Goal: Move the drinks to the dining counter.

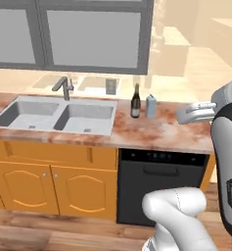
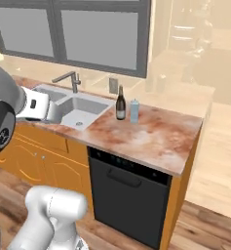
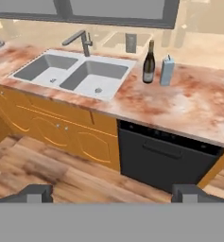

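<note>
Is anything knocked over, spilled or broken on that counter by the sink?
Nothing stands out. The wine bottle and the carton stand upright side by side on the marble counter, right of the sink. No spill or damage shows.

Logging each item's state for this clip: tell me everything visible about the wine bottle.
The wine bottle is dark glass with a slim neck and a pale label on its body. It stands upright on the reddish marble counter, right of the light grey double sink, with the pale blue carton close beside it, though whether they touch is unclear. Nothing grips it.
</note>
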Controlling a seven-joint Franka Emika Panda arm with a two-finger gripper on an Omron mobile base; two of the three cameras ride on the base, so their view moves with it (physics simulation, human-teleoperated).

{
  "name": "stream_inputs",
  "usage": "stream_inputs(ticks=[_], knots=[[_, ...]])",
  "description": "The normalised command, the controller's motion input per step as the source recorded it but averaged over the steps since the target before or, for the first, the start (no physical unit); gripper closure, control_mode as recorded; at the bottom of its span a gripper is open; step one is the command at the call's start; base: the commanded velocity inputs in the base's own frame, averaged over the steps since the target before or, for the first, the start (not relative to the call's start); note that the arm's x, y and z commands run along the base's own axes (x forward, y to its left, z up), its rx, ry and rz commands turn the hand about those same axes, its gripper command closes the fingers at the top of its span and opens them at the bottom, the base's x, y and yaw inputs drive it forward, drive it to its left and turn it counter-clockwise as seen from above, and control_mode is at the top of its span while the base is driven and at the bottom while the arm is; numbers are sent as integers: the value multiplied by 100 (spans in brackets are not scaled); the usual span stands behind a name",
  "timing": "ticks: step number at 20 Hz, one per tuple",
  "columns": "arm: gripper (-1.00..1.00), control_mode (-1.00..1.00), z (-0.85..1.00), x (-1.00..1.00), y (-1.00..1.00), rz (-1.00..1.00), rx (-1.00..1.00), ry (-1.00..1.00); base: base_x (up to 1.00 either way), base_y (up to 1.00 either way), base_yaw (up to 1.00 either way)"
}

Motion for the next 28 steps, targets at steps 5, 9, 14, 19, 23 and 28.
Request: stream_inputs(ticks=[5, 9, 14, 19, 23, 28], knots=[[-100, 100, 0, 0, 0, 0, 0, 0, 100, 31, -34], [-100, 100, 0, 0, 0, 0, 0, 0, 100, 39, -49], [-100, 100, 0, 0, 0, 0, 0, 0, 99, 50, -47], [-100, 100, 0, 0, 0, 0, 0, 0, 84, 9, 0], [-100, 100, 0, 0, 0, 0, 0, 0, 98, 5, 25], [-100, 100, 0, 0, 0, 0, 0, 0, 100, 13, 44]])
